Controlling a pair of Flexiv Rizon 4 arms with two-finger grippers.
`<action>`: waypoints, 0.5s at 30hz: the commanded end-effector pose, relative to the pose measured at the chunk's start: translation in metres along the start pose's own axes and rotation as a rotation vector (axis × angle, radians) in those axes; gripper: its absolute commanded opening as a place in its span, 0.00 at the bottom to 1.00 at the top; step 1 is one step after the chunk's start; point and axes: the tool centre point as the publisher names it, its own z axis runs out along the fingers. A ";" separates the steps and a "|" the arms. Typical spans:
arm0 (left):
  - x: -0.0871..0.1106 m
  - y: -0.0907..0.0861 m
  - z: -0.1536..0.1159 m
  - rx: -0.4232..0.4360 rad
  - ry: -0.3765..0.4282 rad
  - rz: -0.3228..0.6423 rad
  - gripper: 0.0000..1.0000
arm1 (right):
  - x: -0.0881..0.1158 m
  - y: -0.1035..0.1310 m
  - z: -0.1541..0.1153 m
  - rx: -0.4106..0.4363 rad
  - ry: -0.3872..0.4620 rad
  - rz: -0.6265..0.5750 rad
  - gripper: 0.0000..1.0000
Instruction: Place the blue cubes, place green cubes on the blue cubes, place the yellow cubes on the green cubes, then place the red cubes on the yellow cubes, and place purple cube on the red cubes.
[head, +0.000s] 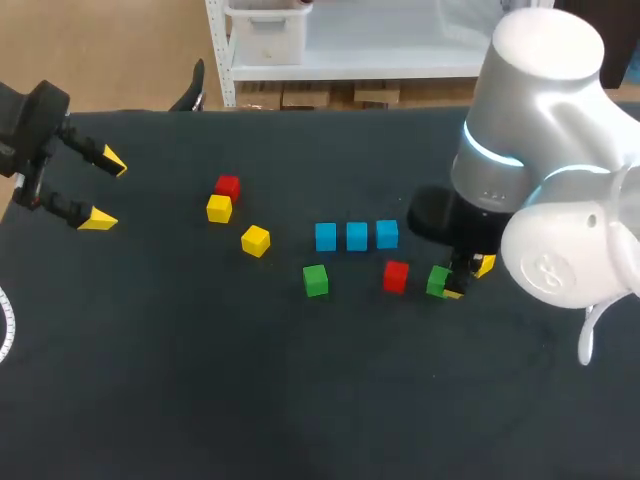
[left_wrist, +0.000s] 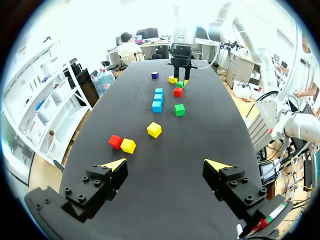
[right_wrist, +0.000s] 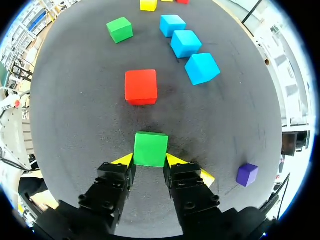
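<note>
Evenly bright green cube (right_wrist: 150, 148), sharp-edged.

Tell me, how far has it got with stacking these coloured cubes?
Done: the three blue cubes sit in a row. In hand: the right gripper is shut on one green cube. Left: the other green cube, three yellow cubes, two red cubes and the purple cube lie loose; nothing is stacked.

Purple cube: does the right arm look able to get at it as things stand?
Probably not yet. The right end effector is shut on a green cube, so it has no free grip, though the purple cube lies close beside it with a yellow cube between.
</note>
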 end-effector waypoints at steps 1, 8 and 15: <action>0.001 0.001 0.000 0.001 -0.001 0.003 1.00 | -0.002 -0.003 0.001 0.000 0.004 -0.002 0.00; 0.001 0.001 0.000 0.001 -0.001 0.003 1.00 | -0.006 -0.006 -0.009 -0.009 -0.034 -0.030 0.00; 0.001 0.001 0.000 0.001 -0.001 0.003 1.00 | -0.020 -0.022 -0.032 -0.034 -0.064 -0.169 0.00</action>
